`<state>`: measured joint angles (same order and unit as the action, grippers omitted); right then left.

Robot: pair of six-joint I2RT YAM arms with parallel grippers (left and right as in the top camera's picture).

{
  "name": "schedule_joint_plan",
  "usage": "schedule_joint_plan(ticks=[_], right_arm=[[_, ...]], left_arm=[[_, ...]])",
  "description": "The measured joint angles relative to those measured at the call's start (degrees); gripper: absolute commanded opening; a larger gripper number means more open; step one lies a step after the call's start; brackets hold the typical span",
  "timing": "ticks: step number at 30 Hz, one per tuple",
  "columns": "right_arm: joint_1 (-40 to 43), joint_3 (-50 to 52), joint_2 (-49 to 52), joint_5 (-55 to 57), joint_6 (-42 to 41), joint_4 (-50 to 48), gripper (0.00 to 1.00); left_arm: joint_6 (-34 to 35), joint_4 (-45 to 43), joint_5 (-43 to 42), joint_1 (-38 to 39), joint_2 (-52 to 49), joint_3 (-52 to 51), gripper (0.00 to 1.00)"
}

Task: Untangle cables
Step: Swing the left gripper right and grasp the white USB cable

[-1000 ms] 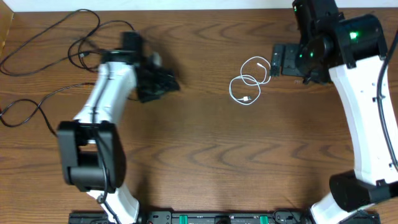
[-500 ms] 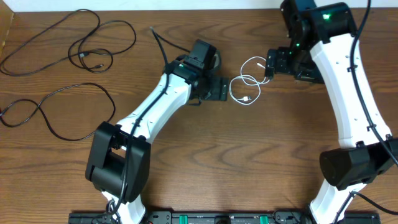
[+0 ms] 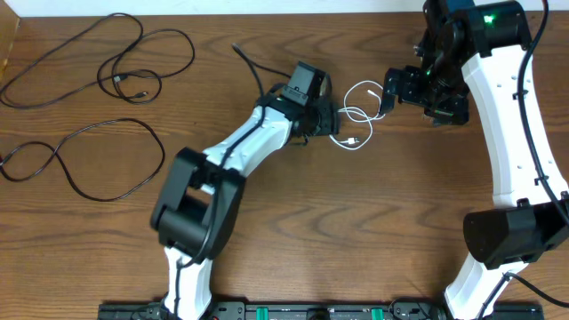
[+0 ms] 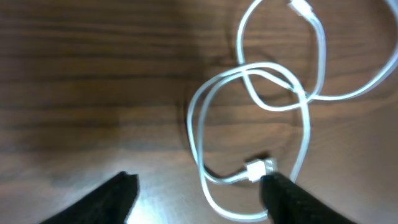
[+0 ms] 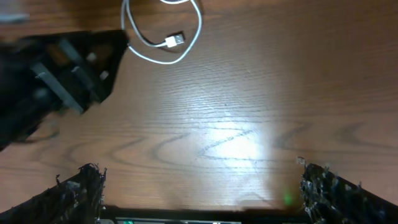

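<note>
The white cable (image 3: 354, 114) lies in overlapping loops at the table's upper middle. In the left wrist view the white cable (image 4: 249, 93) has its plug (image 4: 258, 169) just inside the right finger (image 4: 292, 199). My left gripper (image 3: 331, 126) (image 4: 199, 202) is open, low over the wood, with the cable's lower loop between its fingers. My right gripper (image 3: 388, 96) (image 5: 205, 193) is open and empty just right of the loops, and its view shows the white cable (image 5: 165, 50) at the top. Two black cables (image 3: 133, 53) (image 3: 89, 169) lie apart at the far left.
The left arm (image 3: 240, 151) stretches diagonally across the table's middle from its base at the front. A thin black wire (image 3: 249, 60) rises behind the left wrist. The right arm (image 3: 511, 133) runs down the right side. A black rail (image 3: 284, 311) lines the front edge.
The left arm has swung right, from beside the black cables to the white cable, and its jaws have narrowed a little. The right gripper has shifted only slightly.
</note>
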<state>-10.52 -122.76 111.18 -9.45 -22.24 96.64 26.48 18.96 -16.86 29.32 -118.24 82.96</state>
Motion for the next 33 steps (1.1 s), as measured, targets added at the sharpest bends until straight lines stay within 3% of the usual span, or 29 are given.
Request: schedule_joint_plan(ticks=[4, 9, 12, 24, 33], right_arm=[[0.0, 0.0, 0.0, -0.37, 0.37, -0.22, 0.99], [-0.11, 0.0, 0.0, -0.66, 0.42, -0.57, 0.99], [-0.15, 0.0, 0.0, -0.85, 0.46, -0.83, 0.99], [-0.15, 0.0, 0.0, 0.17, 0.59, -0.46, 0.99], [-0.17, 0.0, 0.0, -0.28, 0.2, -2.73, 0.99]], left_arm=[[1.81, -3.06, -2.25, 0.02, -2.82, 0.0, 0.59], [3.74, -4.81, -4.04, 0.04, -3.39, 0.0, 0.3], [4.39, -4.98, -4.46, 0.11, -3.39, 0.0, 0.08], [3.32, -0.42, -7.72, 0.09, -1.75, -0.02, 0.07], [0.87, 2.49, -17.14, 0.28, 21.09, -0.17, 0.07]])
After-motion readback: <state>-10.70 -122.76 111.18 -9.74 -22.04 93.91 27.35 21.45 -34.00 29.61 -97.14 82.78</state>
